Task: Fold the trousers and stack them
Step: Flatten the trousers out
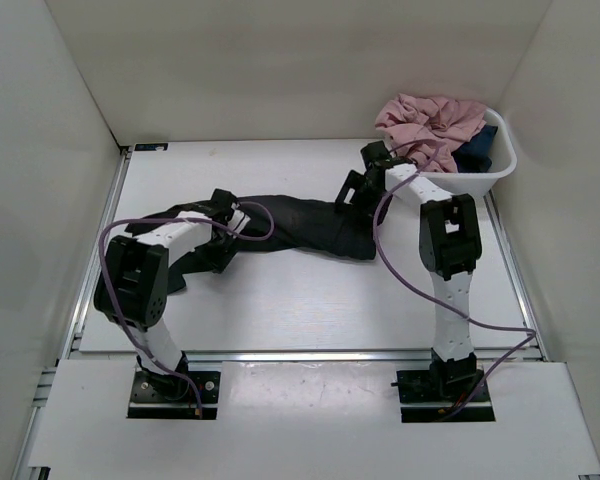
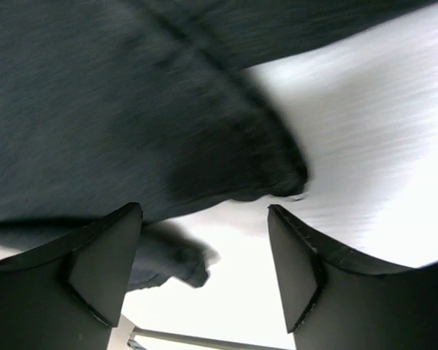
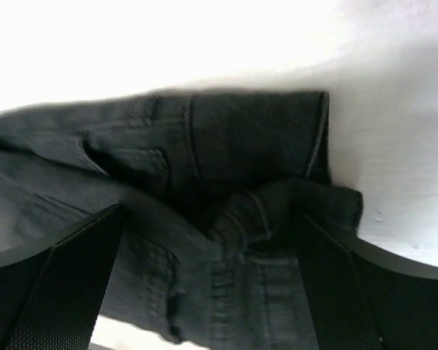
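Observation:
The black trousers [image 1: 300, 222] lie crumpled in a long band across the middle of the table. My left gripper [image 1: 223, 203] hovers over their left end. In the left wrist view it [image 2: 204, 219] is open, with bare table between the fingers and a leg hem [image 2: 274, 171] just beyond the tips. My right gripper [image 1: 352, 190] is over the right end. In the right wrist view it [image 3: 208, 219] stands wide open above the bunched waist part of the trousers [image 3: 233, 182], gripping nothing.
A white basket [image 1: 507, 150] stands at the back right corner, holding a pink garment [image 1: 430, 120] and a dark blue garment [image 1: 477, 150]. White walls close in the table at the left, back and right.

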Controlling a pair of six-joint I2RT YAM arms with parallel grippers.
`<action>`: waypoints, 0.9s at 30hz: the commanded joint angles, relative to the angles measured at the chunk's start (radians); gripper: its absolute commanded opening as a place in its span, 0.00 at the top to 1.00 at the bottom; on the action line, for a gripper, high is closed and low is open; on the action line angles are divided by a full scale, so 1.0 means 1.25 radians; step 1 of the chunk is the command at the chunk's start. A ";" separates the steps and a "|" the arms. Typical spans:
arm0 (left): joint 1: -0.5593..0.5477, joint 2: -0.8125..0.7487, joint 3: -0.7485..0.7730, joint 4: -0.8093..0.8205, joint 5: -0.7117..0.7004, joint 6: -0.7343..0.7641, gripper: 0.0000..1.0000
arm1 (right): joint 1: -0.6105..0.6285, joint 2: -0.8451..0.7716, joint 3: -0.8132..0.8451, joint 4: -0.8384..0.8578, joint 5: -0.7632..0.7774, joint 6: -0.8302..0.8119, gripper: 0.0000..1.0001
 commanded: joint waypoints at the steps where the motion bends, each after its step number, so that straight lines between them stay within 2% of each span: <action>1: -0.015 0.026 -0.010 0.015 0.065 -0.008 0.18 | -0.001 0.028 0.091 -0.034 0.017 0.056 0.01; 4: -0.023 0.035 -0.033 0.015 0.107 -0.008 0.16 | -0.001 0.037 0.071 -0.029 -0.021 0.056 0.01; 7: -0.023 0.062 -0.060 0.015 0.115 -0.016 0.16 | -0.001 0.008 -0.016 0.017 -0.037 0.056 0.18; 8: -0.023 0.062 -0.061 0.026 0.102 -0.016 0.16 | -0.001 0.000 -0.047 0.018 -0.037 0.056 0.39; 10: -0.023 0.084 -0.072 0.053 0.064 -0.024 0.18 | -0.001 -0.012 -0.065 0.018 -0.037 0.056 0.61; 11: -0.023 0.084 -0.079 0.060 0.052 -0.024 0.21 | -0.001 -0.031 -0.073 0.018 -0.037 0.056 0.75; 13: -0.023 0.091 -0.079 0.068 0.042 -0.024 0.36 | -0.001 -0.047 -0.090 0.018 -0.026 0.047 0.87; 14: -0.023 0.100 -0.079 0.079 0.042 -0.024 0.64 | -0.001 -0.066 -0.090 0.018 -0.026 0.039 0.95; 16: -0.023 0.111 -0.069 0.086 0.042 -0.016 0.83 | -0.001 -0.086 -0.090 0.007 -0.002 0.017 1.00; 17: -0.023 0.123 -0.062 0.086 0.042 -0.016 0.86 | -0.001 -0.106 -0.090 -0.009 0.007 0.007 1.00; 19: -0.023 0.123 -0.062 0.086 0.017 -0.009 0.86 | -0.001 -0.131 -0.081 -0.030 0.049 -0.026 1.00; 22: 0.008 0.055 -0.047 0.086 -0.008 -0.002 0.86 | -0.001 -0.193 -0.045 -0.088 0.099 -0.068 1.00; 25: 0.096 -0.079 0.012 0.086 -0.042 0.054 0.86 | -0.009 -0.285 -0.019 -0.141 0.178 -0.127 1.00; 27: 0.187 -0.166 0.101 0.058 -0.050 0.100 0.86 | -0.024 -0.368 -0.019 -0.159 0.216 -0.158 1.00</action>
